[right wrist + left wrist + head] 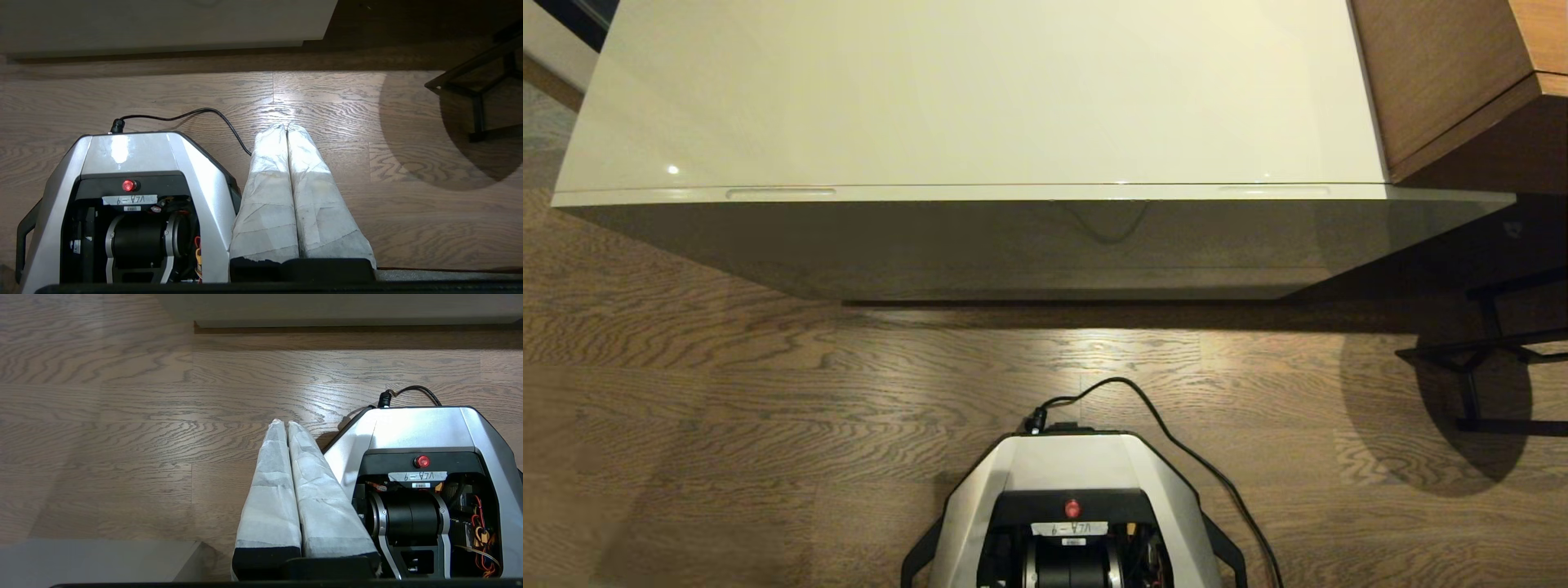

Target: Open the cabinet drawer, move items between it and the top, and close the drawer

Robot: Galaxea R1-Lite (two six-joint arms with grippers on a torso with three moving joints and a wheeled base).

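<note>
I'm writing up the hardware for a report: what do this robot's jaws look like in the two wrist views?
The left gripper and right gripper look alike. Each has two long jaws that taper toward the tip, wrapped in creased white, paper-like tape and rising from a black mount. No cables or markings show on them. Neither arm appears in the head view.

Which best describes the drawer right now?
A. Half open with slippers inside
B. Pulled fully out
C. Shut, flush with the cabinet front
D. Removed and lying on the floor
C: the drawer sits flush under the cabinet top, with no gap or contents showing.
</note>
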